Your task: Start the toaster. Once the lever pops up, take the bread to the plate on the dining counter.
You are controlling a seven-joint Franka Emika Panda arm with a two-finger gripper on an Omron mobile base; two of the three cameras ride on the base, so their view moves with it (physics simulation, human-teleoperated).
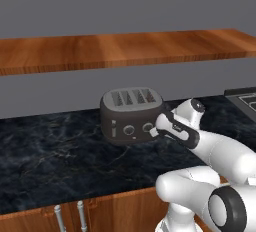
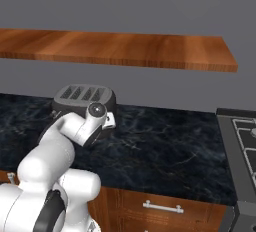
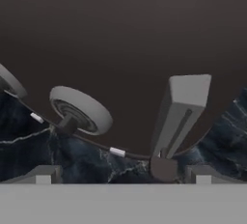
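Toaster [image 1: 131, 114] sitting on the black marble table [image 1: 50, 161], near the back wall and under a wooden shelf [image 1: 125, 48], with its four slots facing up. The bread is not visible from where I am standing; it may be lying down inside a slot, but the slots are too dark to say. The arm is reaching in low at the toaster's front right corner, and the fingers [image 3: 123, 175] are standing apart, just in front of the face, with the toaster's lever between them, not gripped. In the hand view, a pale lever [image 3: 181, 114] is rising right beside the right-hand fingertip [image 3: 202, 174], and a round knob [image 3: 81, 109] is lying off to the other side.

Risks, as I am judging them:
- The lever is lying off centre between the fingertips, so a downward push may be glancing off its side rather than carrying it down, leaving the toaster unstarted.
- The hand is working very close to the face; pushing forward instead of down could be shoving the whole toaster back along the table.
- Drifting sideways could be catching the knob and turning it.
- The lever appears slim, so contact on its edge may be slipping free before it latches.
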